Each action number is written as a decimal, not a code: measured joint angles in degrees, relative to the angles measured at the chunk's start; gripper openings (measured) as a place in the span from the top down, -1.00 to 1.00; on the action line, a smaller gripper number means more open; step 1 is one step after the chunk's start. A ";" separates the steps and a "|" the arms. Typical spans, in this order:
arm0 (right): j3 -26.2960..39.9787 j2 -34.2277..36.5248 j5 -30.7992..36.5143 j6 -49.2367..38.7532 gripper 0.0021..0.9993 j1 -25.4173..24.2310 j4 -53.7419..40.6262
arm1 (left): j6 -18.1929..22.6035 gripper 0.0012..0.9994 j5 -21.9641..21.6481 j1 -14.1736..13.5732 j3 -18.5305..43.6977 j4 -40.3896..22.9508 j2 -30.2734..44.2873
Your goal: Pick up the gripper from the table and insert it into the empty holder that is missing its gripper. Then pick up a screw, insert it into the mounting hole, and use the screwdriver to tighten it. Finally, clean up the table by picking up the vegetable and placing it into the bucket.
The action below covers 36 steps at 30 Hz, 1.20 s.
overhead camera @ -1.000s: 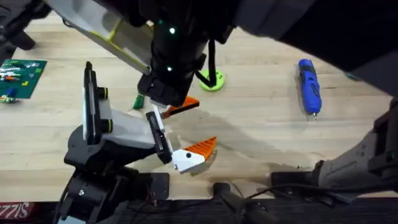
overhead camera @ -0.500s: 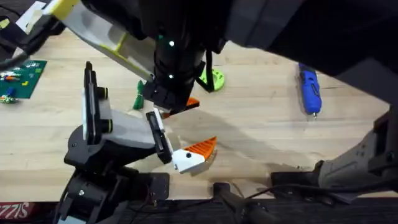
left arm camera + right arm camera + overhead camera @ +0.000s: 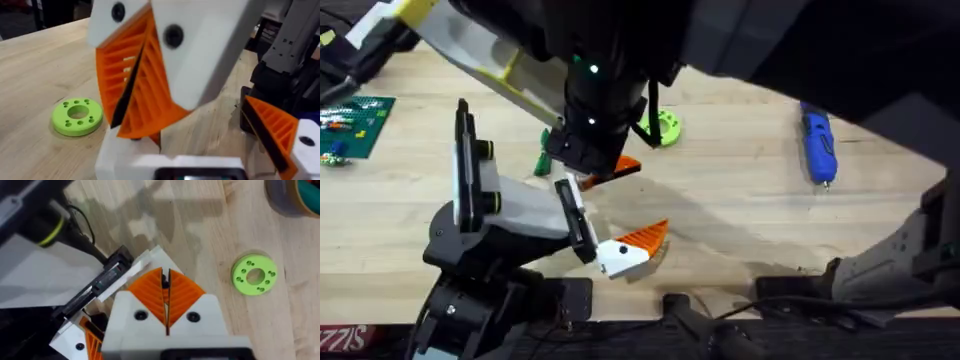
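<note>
Where the overhead view looks down on the light wood tabletop (image 3: 740, 215), the right arm reaches across the middle, large and dark under the camera, and its right gripper (image 3: 607, 170) sits low over the planks, just above the white body of the left arm. The left gripper (image 3: 628, 248) lies nearer the bases, white and orange; whether its jaws are apart or together cannot be told. The vegetable (image 3: 542, 161), small and dark green, lies on the tabletop just beside the right arm's wrist, on the left arm's side of it. A lime-green disc (image 3: 667, 129) with holes lies on the other side of that wrist, partly covered by it. The screwdriver (image 3: 817, 139), bright blue, lies well apart to the right, metal tip toward the bases. A green circuit board (image 3: 348, 122) sits at the far left edge. In the left wrist view, the right gripper (image 3: 131, 87) looms close: jaws nearly together, orange ribbed pads (image 3: 157, 95) face to face with only a dark seam between, nothing seen between them. The disc (image 3: 77, 116) lies flat on the wood beyond. In the right wrist view, the right gripper (image 3: 166, 287) shows its jaws slightly apart, a narrow gap between the pads, tips just over a white part of the left arm. The disc (image 3: 254, 274) lies to one side, and the bucket (image 3: 294, 195) stands past it at the frame's corner, purple-blue band showing.
</note>
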 joint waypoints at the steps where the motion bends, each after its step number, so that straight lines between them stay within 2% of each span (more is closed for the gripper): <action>1: 0.00 0.00 0.00 0.00 1.00 0.00 -0.01 | -0.01 -0.97 0.00 0.00 0.00 0.00 0.00; 18: 0.00 1.38 0.00 0.09 0.96 0.00 -0.76 | -1.25 -0.97 0.05 0.00 0.00 -0.07 0.09; 21: 0.00 1.38 0.02 0.01 0.61 0.00 -0.92 | -1.23 -0.97 0.08 0.00 0.00 -0.07 0.09; 26: 0.01 1.37 1.88 -0.17 -0.47 -0.74 -0.97 | -1.58 -0.97 0.19 0.02 0.00 -0.10 0.09; 29: 0.02 1.25 2.73 -0.20 -0.99 -1.51 -1.26 | -1.95 -0.97 0.17 0.07 0.00 -0.11 0.09; 36: 0.02 1.25 2.80 -0.20 -0.99 -1.51 -1.26 | -1.99 -0.97 0.17 0.07 0.00 -0.11 0.09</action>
